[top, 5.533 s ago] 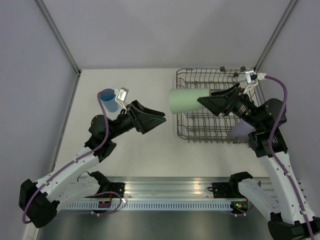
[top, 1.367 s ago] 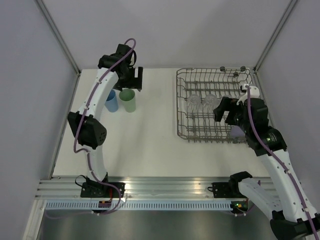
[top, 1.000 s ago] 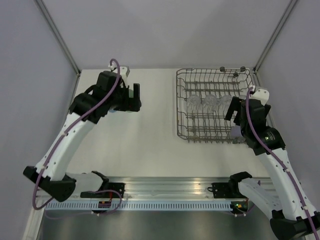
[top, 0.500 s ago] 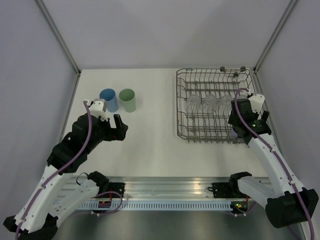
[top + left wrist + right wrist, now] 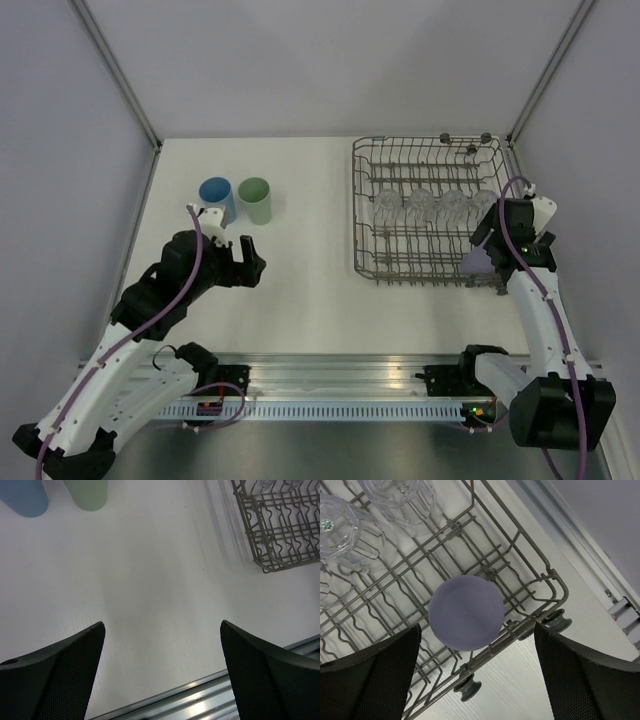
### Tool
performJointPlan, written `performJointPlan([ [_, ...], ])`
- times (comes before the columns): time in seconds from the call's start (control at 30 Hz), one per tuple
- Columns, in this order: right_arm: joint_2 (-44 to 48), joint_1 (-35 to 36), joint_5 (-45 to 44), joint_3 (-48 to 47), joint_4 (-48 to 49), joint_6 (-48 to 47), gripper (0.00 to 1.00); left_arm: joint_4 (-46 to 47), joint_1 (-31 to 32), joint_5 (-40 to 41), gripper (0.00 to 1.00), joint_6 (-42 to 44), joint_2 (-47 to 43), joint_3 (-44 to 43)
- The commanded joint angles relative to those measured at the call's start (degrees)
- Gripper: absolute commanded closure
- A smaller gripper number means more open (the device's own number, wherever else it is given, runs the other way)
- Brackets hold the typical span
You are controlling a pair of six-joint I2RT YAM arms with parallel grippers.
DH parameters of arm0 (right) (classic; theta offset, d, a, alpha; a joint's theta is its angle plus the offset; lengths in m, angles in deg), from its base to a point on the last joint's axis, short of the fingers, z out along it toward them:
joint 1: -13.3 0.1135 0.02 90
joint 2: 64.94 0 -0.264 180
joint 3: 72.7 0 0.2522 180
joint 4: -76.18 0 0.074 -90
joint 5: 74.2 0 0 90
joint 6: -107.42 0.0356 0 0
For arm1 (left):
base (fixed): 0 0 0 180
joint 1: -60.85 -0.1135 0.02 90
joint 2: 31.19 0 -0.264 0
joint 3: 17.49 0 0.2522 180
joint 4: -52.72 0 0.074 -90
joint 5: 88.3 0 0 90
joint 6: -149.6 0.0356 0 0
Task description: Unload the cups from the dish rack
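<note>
The grey wire dish rack (image 5: 366, 215) stands at the right. A row of clear glasses (image 5: 420, 203) sits across it, and a lilac cup (image 5: 474, 261) rests upside down in its near right corner. My right gripper (image 5: 492, 245) hangs open over that corner. In the right wrist view the lilac cup (image 5: 465, 612) lies bottom up between and below the open right gripper (image 5: 477, 626), with clear glasses (image 5: 340, 527) beyond. A blue cup (image 5: 215, 198) and a pale green cup (image 5: 255, 199) stand upright on the table at the left. My left gripper (image 5: 249, 264) is open and empty, nearer than them.
The rack's black wheels (image 5: 468, 688) hang along its near edge by the lilac cup. In the left wrist view the blue cup (image 5: 22, 497), the green cup (image 5: 87, 492) and the rack's corner (image 5: 272, 555) show far off. A metal rail (image 5: 330, 375) runs along the near table edge.
My left arm has drawn back from the blue and green cups toward the near left. The right gripper has shifted right to hang over the lilac cup. Both grippers are open.
</note>
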Motion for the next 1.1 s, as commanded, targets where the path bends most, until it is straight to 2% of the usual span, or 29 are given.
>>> performJointPlan([
  [0.0,-1.2,-2.2,6.3,0.4,3.6,-0.4,0.02,3.2,0.2,-2.7,0.00,1.0,-0.2,0.1],
  [0.1,-3.3,-4.4,11.2,0.4,4.8,-1.2,0.04,3.3,0.2,-3.3,0.00,1.1,0.0,0.1],
  [0.3,-5.9,-4.9,11.7,0.0,5.0,-1.9,0.07,3.4,0.2,-4.5,0.00,1.5,0.0,0.4],
  [0.4,-6.6,-4.9,11.2,-0.1,5.0,-2.3,0.13,3.5,0.2,-4.8,0.00,1.6,0.0,0.4],
  [0.5,-7.0,-4.9,11.2,-0.2,4.5,-2.6,0.24,3.6,0.2,-4.9,0.00,1.5,0.0,0.5],
  [0.6,-6.1,-4.9,9.9,-0.2,4.6,-2.8,0.42,3.6,0.2,-5.0,0.00,1.6,0.0,0.5],
  [0.67,-5.4,-4.9,9.7,-0.3,4.5,-3.0,0.46,3.6,0.2,-5.0,0.00,1.7,0.1,0.5],
  [0.9,-2.5,-4.9,8.9,-2.3,2.0,-3.8,0.51,3.7,0.2,-4.8,0.00,1.6,0.0,0.5],
  [1.07,0.1,-4.9,9.8,-7.4,-1.3,-4.4,0.52,3.6,0.2,-4.2,0.00,0.9,-0.2,0.1],
])
